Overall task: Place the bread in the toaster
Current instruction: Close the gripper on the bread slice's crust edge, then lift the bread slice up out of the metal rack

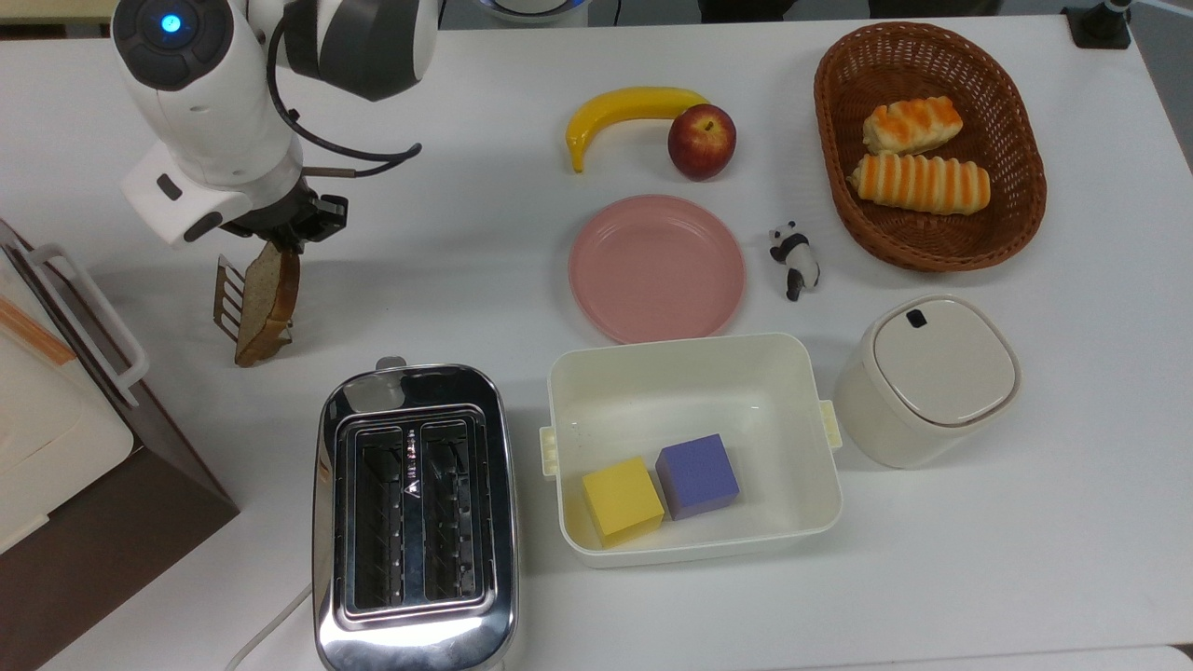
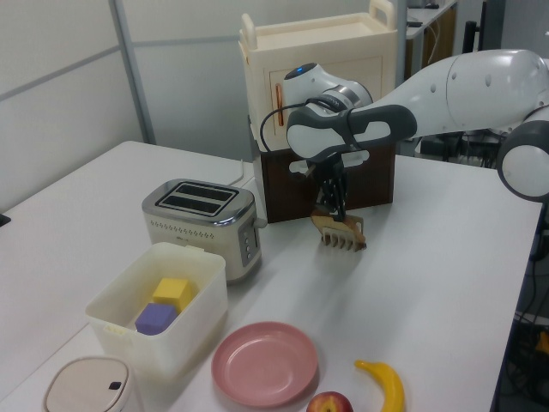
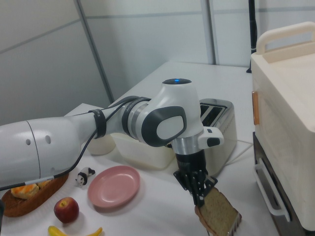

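Observation:
The bread (image 1: 267,296), a brown speckled slice, stands on edge in a small wire toast rack (image 1: 226,296) at the top view's left. My gripper (image 1: 285,239) points down over the slice's upper edge and is shut on it. The right view shows the dark fingers (image 3: 199,190) pinching the top of the bread (image 3: 220,214). In the left view, the gripper (image 2: 331,208) sits just above the rack (image 2: 341,232). The chrome toaster (image 1: 415,517) stands nearer the table's front edge, both slots open; it also appears as the toaster (image 2: 202,225) and the toaster (image 3: 220,119).
A brown and cream box (image 1: 56,410) stands close to the rack on the top view's left. A white bin (image 1: 692,377) with a yellow and a purple cube lies right of the toaster. A pink plate (image 1: 656,267), banana (image 1: 626,110), apple (image 1: 701,141), panda figure (image 1: 794,258), roll basket (image 1: 1018,214) and lidded pot (image 1: 932,377) lie further right.

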Tool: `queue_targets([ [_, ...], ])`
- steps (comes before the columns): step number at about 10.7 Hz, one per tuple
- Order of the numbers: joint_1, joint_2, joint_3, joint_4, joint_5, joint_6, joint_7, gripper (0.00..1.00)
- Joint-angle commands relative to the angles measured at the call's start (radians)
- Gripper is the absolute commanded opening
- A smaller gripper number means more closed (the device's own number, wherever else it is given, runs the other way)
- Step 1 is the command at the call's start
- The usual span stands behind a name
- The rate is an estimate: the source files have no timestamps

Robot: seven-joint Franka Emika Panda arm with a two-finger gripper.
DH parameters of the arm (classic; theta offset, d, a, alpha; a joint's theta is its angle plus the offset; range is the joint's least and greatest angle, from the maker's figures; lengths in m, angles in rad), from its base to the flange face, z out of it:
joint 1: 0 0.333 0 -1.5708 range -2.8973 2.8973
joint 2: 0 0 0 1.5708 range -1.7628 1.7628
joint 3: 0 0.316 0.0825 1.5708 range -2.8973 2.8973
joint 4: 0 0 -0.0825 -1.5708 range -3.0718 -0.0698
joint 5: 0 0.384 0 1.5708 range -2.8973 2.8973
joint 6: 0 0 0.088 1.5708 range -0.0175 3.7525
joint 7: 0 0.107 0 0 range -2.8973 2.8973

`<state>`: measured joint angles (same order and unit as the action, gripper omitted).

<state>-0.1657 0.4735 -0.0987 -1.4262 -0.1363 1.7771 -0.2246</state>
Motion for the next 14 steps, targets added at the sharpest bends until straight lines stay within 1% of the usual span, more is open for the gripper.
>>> queue_targets([
  [1,0.000,-0.051,0.000,-0.017,-0.014,0.013,-0.016,0.07],
  [4,-0.003,-0.088,-0.006,-0.014,-0.016,0.012,-0.016,0.08],
  [6,-0.003,-0.133,-0.006,-0.013,-0.012,0.012,-0.015,0.07],
  [9,-0.003,-0.151,-0.003,0.038,0.000,0.015,0.001,0.07],
  [10,-0.003,-0.151,0.000,0.046,0.023,0.019,0.022,0.08],
  [12,0.000,-0.150,0.007,0.087,0.111,0.030,0.070,0.08],
  [14,0.003,-0.150,0.008,0.092,0.220,0.103,0.073,0.08],
])
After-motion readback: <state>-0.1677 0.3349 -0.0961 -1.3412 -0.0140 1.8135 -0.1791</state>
